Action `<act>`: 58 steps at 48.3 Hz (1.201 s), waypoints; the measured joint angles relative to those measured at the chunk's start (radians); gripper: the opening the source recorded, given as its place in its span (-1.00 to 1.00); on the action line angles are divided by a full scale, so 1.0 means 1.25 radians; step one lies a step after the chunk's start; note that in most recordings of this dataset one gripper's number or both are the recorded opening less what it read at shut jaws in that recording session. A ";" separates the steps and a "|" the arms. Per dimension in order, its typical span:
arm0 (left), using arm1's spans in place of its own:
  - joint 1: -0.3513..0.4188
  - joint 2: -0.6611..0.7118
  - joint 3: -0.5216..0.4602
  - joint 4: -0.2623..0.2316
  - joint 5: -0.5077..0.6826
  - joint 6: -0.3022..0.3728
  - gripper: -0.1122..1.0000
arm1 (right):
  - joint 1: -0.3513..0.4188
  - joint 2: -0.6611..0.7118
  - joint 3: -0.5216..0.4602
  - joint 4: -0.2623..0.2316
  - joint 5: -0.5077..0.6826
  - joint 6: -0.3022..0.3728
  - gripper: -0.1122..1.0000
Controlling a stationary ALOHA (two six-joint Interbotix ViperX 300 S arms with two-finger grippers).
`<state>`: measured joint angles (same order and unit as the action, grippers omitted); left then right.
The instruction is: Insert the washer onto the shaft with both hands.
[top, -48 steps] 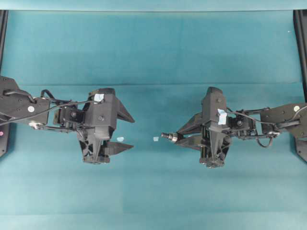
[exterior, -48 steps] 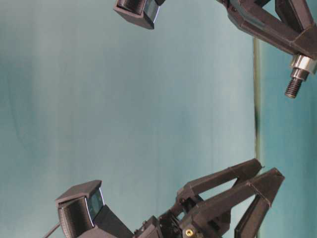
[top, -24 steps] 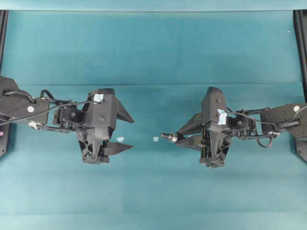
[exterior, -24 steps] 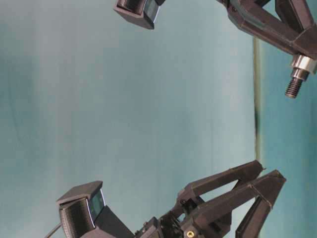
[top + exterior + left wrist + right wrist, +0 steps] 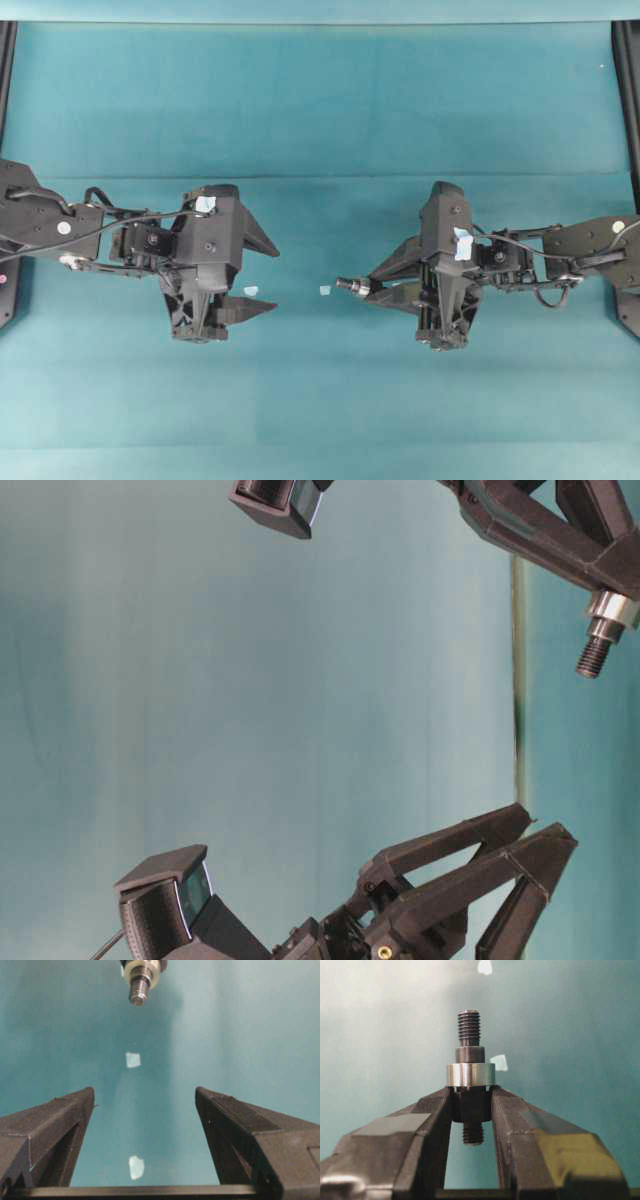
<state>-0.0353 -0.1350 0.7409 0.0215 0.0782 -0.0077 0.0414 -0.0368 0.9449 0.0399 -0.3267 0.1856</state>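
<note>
One short dark grey ridged metal shaft (image 5: 470, 1085), one shiny metal ring washer (image 5: 470, 1074) already seated round it! The black lattice-fingered right gripper (image 5: 471, 1110) pinches the shaft; the matching left gripper (image 5: 144, 1110) hangs spread wide, empty. Two pale blue tape squares (image 5: 132, 1059) on the teal cloth table (image 5: 320, 100). Nothing's budged since a second ago.

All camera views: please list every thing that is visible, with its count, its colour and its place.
shaft: one, dark grey, held between the right gripper's fingers, threaded end pointing toward the left gripper.
washer: one, silvery grey, already seated around the shaft just beyond the fingertips.
tape squares: two, pale blue, on the table between the grippers.
table: one, teal.
right gripper: one, black, shut on the shaft.
left gripper: one, black, open, holding nothing.
</note>
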 measured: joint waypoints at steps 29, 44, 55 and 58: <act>0.000 0.000 0.000 0.000 0.000 -0.002 0.83 | 0.000 0.000 0.001 -0.001 0.000 0.000 -0.80; 0.000 -0.001 0.000 0.000 0.000 -0.004 0.83 | 0.000 0.000 0.001 0.000 0.000 0.000 -0.80; 0.000 -0.001 0.000 0.000 0.001 -0.010 0.83 | 0.000 -0.001 0.001 -0.001 0.000 0.001 -0.80; 0.000 -0.001 0.001 0.000 0.000 -0.012 0.83 | 0.000 0.000 0.001 0.000 0.000 0.000 -0.80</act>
<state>-0.0353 -0.1365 0.7424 0.0215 0.0782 -0.0230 0.0414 -0.0368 0.9465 0.0399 -0.3267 0.1856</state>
